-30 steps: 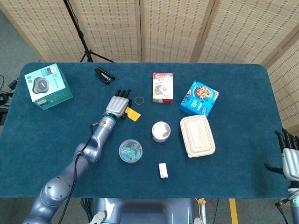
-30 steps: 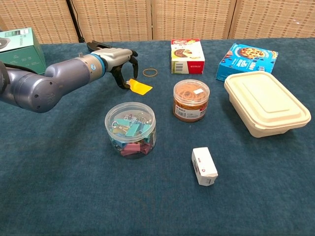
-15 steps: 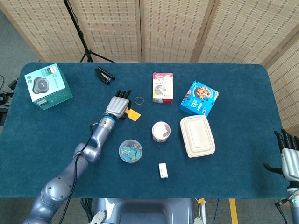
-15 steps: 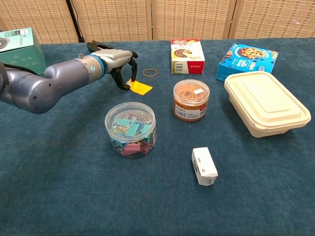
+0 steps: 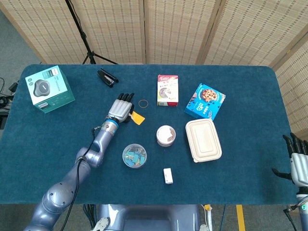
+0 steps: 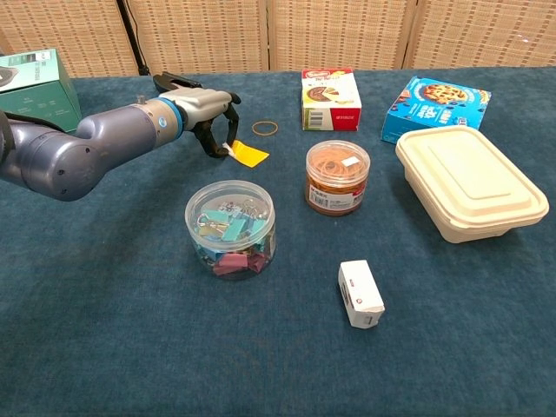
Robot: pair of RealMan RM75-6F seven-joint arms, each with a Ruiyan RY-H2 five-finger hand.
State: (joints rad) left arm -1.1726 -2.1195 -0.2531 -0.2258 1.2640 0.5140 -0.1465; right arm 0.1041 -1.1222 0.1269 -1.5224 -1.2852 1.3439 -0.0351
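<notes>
Left of center, the left hand [image 6: 211,117] now pinches the yellow tag [image 6: 248,155], lifting one edge; the right hand [image 5: 298,161] idles with fingers apart.

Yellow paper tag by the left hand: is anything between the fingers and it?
Nothing visible. The left hand arches over the near end of the flat yellow paper tag, fingers already at its edge; whether they grip it is unclear.

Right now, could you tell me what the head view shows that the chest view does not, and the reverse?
Only the head view shows the right hand, idle beyond the table's edge. Only the chest view shows the left hand's fingers curled down onto the yellow tag. Both show the rubber band beside that tag and the clip jar.
</notes>
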